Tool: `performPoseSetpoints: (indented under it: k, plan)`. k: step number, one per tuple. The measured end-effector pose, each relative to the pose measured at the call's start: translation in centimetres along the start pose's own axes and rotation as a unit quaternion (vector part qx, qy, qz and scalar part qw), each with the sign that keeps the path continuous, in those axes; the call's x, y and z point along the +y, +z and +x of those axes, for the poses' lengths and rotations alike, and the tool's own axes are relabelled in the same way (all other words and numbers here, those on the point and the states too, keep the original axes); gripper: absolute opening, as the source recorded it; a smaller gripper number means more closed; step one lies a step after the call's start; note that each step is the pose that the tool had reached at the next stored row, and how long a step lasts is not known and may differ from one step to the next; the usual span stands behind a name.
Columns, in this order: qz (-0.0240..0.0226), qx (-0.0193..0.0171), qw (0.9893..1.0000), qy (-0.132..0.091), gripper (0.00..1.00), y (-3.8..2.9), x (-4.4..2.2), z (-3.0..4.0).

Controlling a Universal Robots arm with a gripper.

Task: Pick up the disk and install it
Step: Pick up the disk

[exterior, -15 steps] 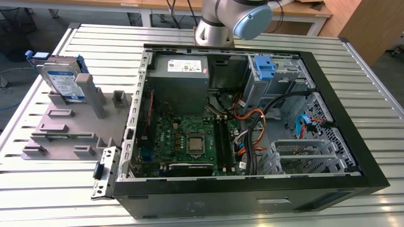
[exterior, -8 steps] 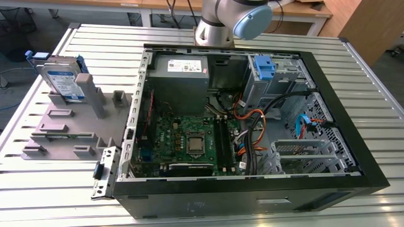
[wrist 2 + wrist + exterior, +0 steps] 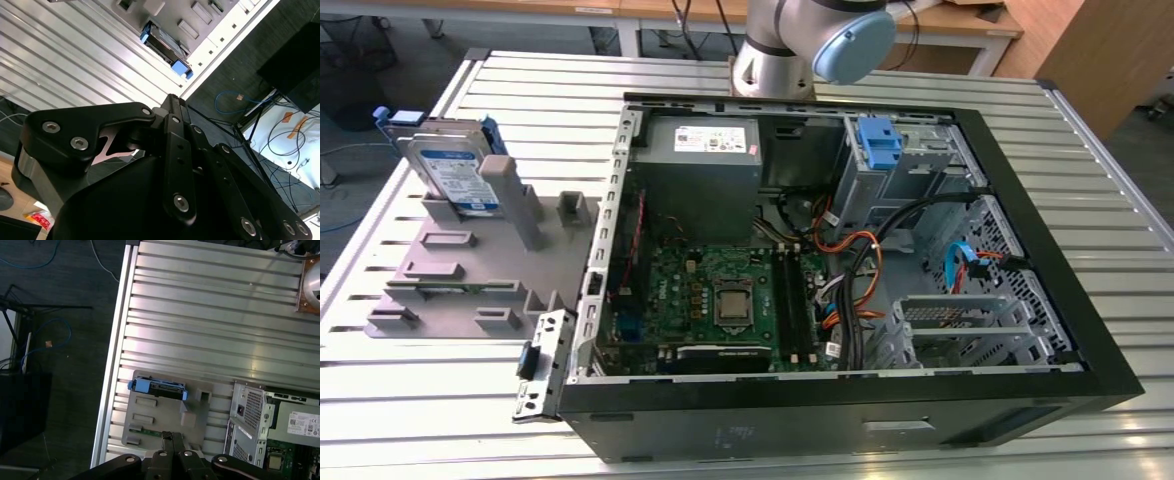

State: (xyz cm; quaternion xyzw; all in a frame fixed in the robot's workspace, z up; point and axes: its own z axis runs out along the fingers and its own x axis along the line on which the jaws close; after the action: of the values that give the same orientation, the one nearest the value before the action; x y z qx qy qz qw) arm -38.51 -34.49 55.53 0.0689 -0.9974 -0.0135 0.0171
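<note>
The disk (image 3: 454, 168), silver with a white-and-blue label and a blue carrier, stands on edge in a grey slotted holder (image 3: 467, 270) on the table, at the exterior view's left of the open computer case (image 3: 854, 250). In the first wrist view the disk (image 3: 157, 388) is seen edge-on from high above, in the same holder (image 3: 165, 415). My gripper (image 3: 172, 436) hangs well above the table, fingers pressed together with nothing between them. The second wrist view shows the black gripper (image 3: 172, 100) linkage, and the disk (image 3: 165, 46) far off.
Inside the case sit a grey power supply (image 3: 707, 145), a blue plastic bracket (image 3: 881, 145), the motherboard (image 3: 720, 300), loose cables (image 3: 854, 270) and a metal drive cage (image 3: 961, 320). A ribbed metal table (image 3: 1121, 180) carries everything. The arm's joint (image 3: 814, 40) stands behind the case.
</note>
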Motion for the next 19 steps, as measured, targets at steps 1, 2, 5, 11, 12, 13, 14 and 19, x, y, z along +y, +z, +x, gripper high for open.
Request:
performPoseSetpoints:
  k: [1,2,5,11,12,13,14,19]
  plan:
    - [0.0001,0.0001,1.0000,-0.002,0.11,0.00,0.00,0.00]
    - [0.0002,0.0002,1.0000,-0.006,0.11,0.00,0.01,0.00]
    - [0.0004,0.0004,0.9999,-0.014,0.11,0.00,0.00,0.00]
    - [0.0005,0.0005,0.9999,-0.015,0.11,0.00,0.00,0.00]
    - [0.0005,0.0005,0.9999,-0.015,0.11,0.00,0.00,0.00]
    - [0.0005,0.0005,0.9999,-0.015,0.11,0.00,0.00,0.00]
    - [0.0005,0.0005,0.9999,-0.015,0.11,0.00,0.00,0.00]
    - [0.0007,0.0007,0.9997,-0.024,0.11,0.00,0.00,0.00]
